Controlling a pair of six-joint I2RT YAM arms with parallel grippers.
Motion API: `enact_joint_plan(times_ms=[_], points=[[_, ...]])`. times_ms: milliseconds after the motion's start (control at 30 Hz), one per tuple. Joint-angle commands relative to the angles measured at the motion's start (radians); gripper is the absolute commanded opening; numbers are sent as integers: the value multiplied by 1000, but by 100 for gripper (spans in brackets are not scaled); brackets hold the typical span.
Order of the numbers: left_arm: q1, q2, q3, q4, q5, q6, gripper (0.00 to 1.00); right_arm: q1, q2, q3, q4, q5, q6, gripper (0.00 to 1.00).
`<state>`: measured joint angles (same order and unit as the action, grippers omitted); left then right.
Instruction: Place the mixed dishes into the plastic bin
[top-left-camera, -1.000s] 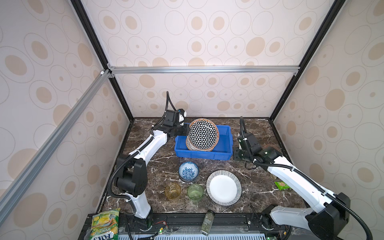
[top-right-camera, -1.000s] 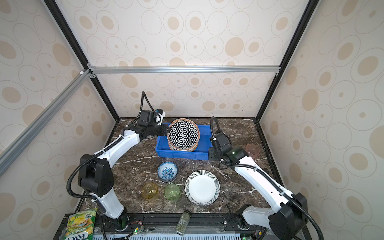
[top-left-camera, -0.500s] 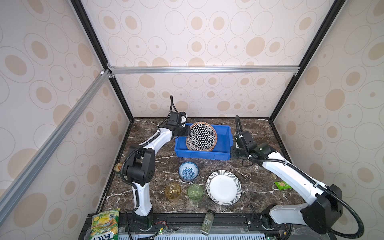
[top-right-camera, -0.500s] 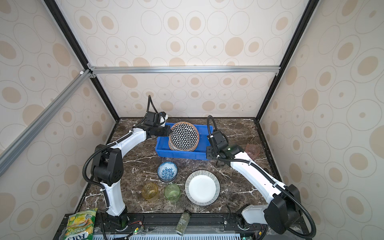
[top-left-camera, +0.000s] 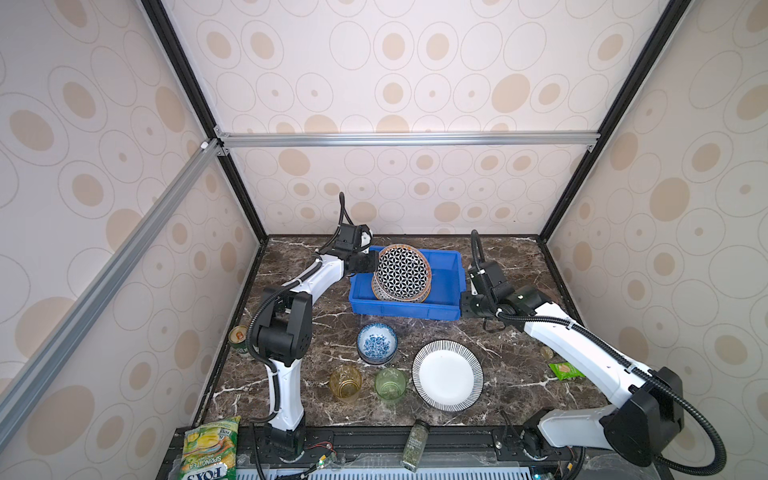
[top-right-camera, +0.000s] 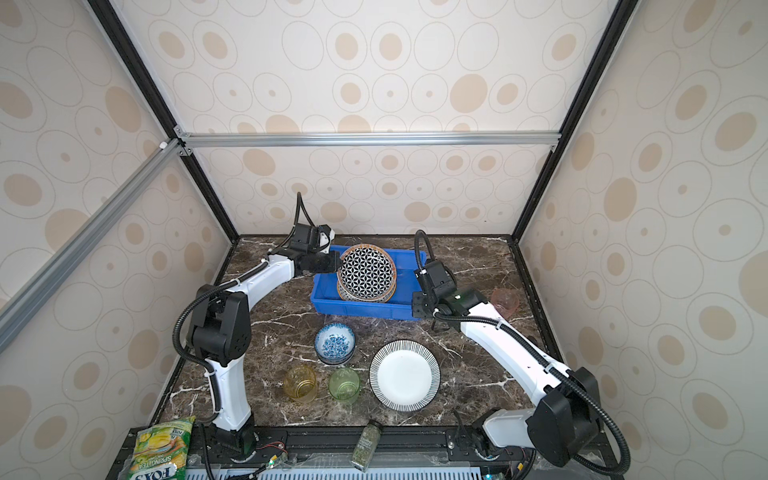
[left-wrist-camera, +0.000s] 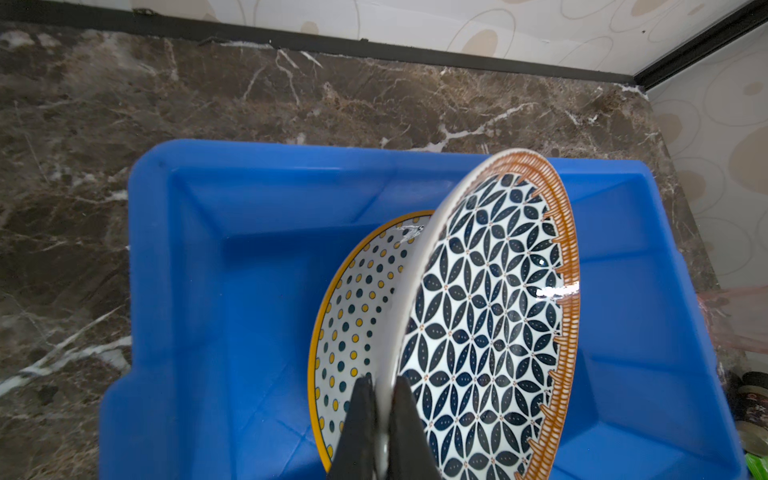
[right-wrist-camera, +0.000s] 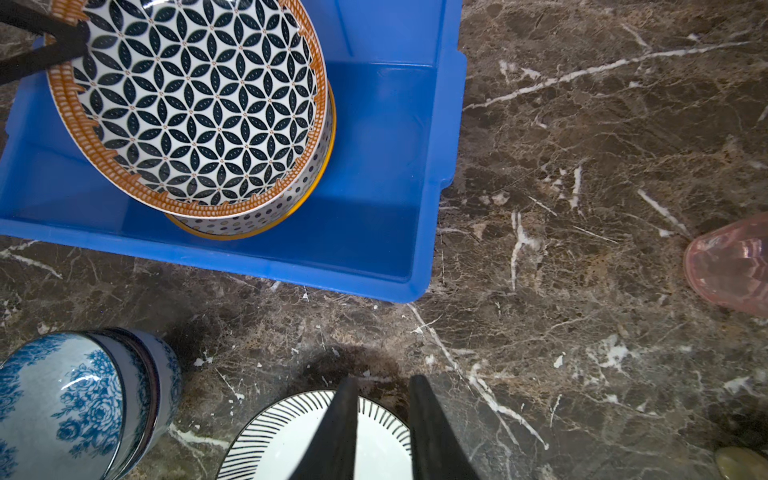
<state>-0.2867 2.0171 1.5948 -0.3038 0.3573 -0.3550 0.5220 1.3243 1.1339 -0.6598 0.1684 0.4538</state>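
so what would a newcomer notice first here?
The black geometric plate stands out: the left gripper pinches its rim and holds it tilted over the blue bin at the back of the table, above a dotted plate already inside. Nearer the front sit loose dishes: blue floral bowl, yellow tumbler, green tumbler and striped-rim plate. The right gripper hangs open and empty beside the bin's right end.

Blue plastic bin (top-left-camera: 405, 309), far centre of surface (top-left-camera: 519, 374). Inside: dotted plate (left-wrist-camera: 361, 299), yellow rim; geometric plate (top-left-camera: 402, 272), orange rim, tilted above it, rim pinched by left fingers (left-wrist-camera: 360, 419). Near on surface: stacked blue floral bowls (top-left-camera: 377, 344), yellow tumbler (top-left-camera: 345, 382), green tumbler (top-left-camera: 390, 384), striped-rim plate (top-left-camera: 448, 375). Pink tumbler (top-right-camera: 505, 301) right of bin.
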Motion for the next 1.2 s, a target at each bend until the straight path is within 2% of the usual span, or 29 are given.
enact_joint_plan(times_ms=[0, 533, 1167], points=[[9, -3, 68, 63, 48, -29, 0, -6, 10, 26, -2, -3, -12, 26], [9, 8, 20, 67, 51, -34, 0, -10, 7, 20, -3, -8, -8, 26], [9, 52, -8, -31, -46, -3, 0, -10, 9, 28, -18, -17, -3, 26]])
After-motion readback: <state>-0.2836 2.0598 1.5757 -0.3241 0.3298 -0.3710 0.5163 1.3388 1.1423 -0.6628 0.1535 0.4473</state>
